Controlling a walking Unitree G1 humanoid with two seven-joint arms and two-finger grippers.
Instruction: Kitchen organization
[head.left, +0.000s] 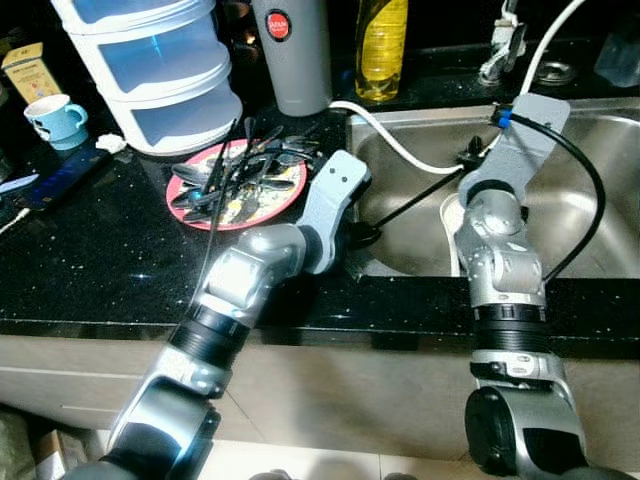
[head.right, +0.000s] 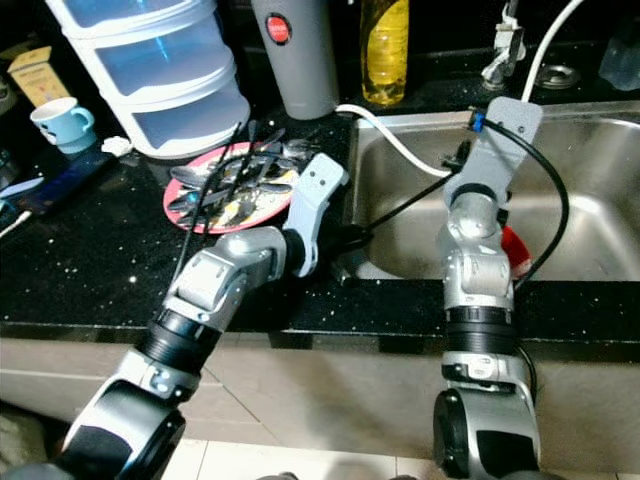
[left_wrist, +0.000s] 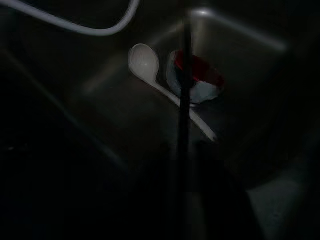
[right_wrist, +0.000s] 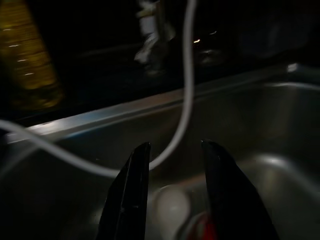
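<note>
My left gripper (head.left: 362, 236) reaches over the left rim of the steel sink (head.left: 585, 215), shut on a thin black chopstick (head.left: 415, 198) that slants out across the basin. In the left wrist view that chopstick (left_wrist: 184, 75) runs up past a white soup spoon (left_wrist: 145, 62) and a red-and-white bowl (left_wrist: 196, 80) lying on the sink floor. The right gripper (right_wrist: 172, 146) hovers above the sink, open, with nothing between its fingers, pointing at the back wall. A pink plate (head.left: 238, 185) piled with several dark utensils sits on the black counter left of the sink.
A white hose (head.left: 398, 143) loops from the counter into the sink and crosses ahead of the right gripper. Along the back stand stacked clear containers (head.left: 160, 75), a grey flask (head.left: 291, 55) and a yellow bottle (head.left: 382, 45). A blue mug (head.left: 58, 120) is far left.
</note>
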